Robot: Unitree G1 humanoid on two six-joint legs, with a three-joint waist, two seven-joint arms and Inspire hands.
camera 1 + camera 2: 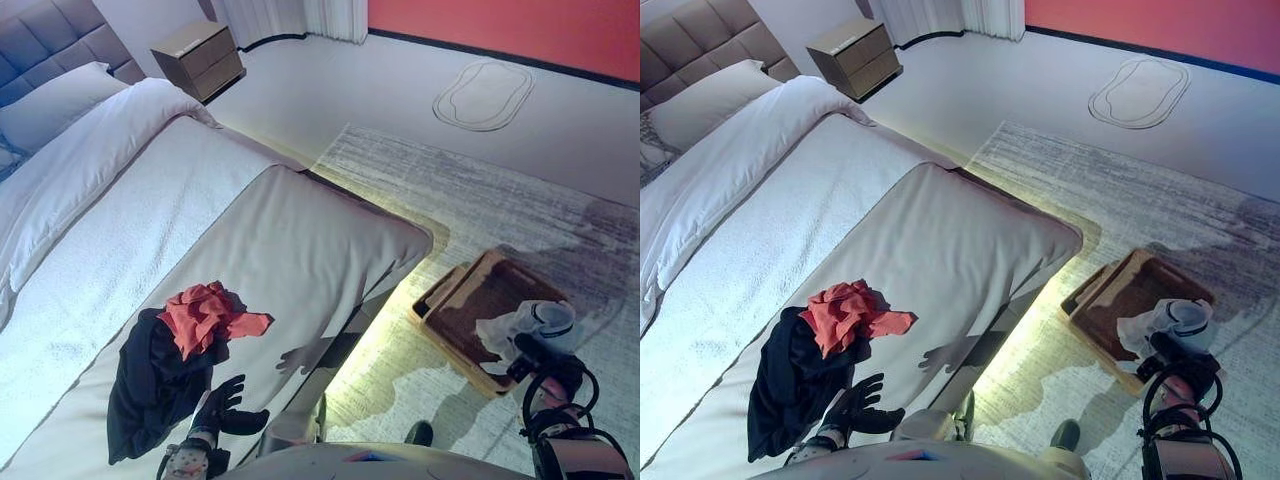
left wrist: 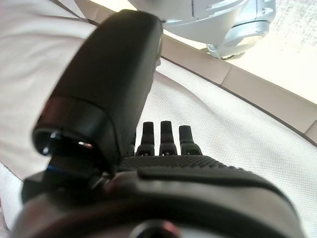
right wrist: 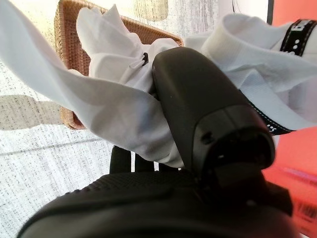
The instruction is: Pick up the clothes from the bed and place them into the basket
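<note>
A red garment [image 1: 208, 315] lies on top of a dark garment [image 1: 150, 385] near the foot of the bed [image 1: 300, 240]. My left hand [image 1: 222, 405] hovers over the bed just right of the dark garment, fingers straight and spread, holding nothing. My right hand [image 1: 540, 362] is shut on a white garment [image 1: 525, 325] and holds it over the near edge of the brown wicker basket [image 1: 480, 300] on the floor. In the right wrist view the white garment [image 3: 114, 99] is held under my thumb [image 3: 198, 99], with the basket [image 3: 67, 29] behind it.
A grey rug [image 1: 520, 200] lies under the basket, right of the bed. A wooden nightstand [image 1: 198, 57] stands at the head of the bed beside pillows [image 1: 60, 100]. A small oval mat [image 1: 484, 94] lies on the far floor.
</note>
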